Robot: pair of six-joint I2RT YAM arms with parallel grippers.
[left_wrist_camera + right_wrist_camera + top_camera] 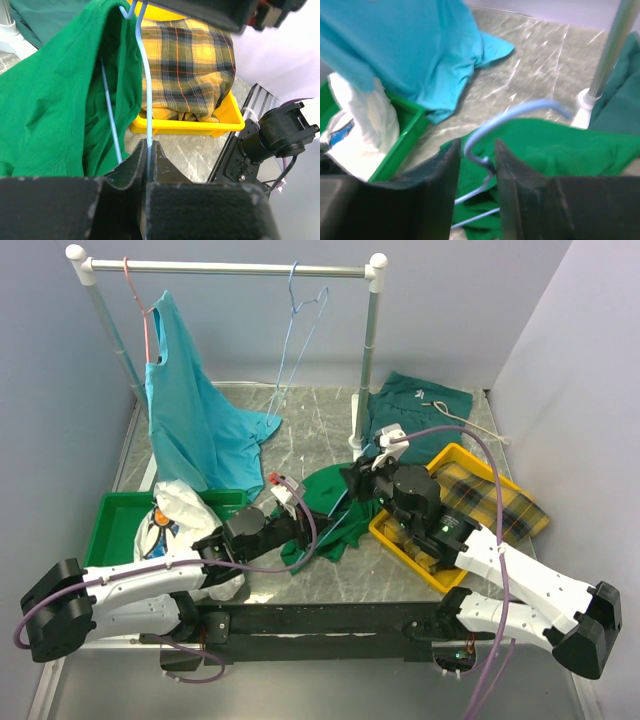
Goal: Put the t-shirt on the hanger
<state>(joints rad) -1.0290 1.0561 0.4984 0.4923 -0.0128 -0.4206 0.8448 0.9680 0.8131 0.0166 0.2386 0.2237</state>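
Note:
The green t-shirt (pixel 335 510) is held up off the table between my two grippers. The light-blue hanger (pixel 146 75) runs partly inside it. My left gripper (pixel 303 515) is shut on one wire of the hanger; in the left wrist view (pixel 148 145) the wire rises from between the closed jaws beside the shirt (pixel 55 110). My right gripper (pixel 353 480) is open. In the right wrist view (pixel 476 147) its jaws stand either side of the hanger's twisted neck, and the hook (pixel 520 111) curves above the shirt (pixel 555 145).
A yellow bin (pixel 400 540) with plaid cloth (pixel 490 495) sits at right. A green bin (pixel 115 520) with white cloth is at left. The rack (pixel 230 268) behind holds a pink hanger with a turquoise shirt (pixel 195 410) and a spare blue hanger (pixel 300 310). A dark teal garment (pixel 415 405) lies back right.

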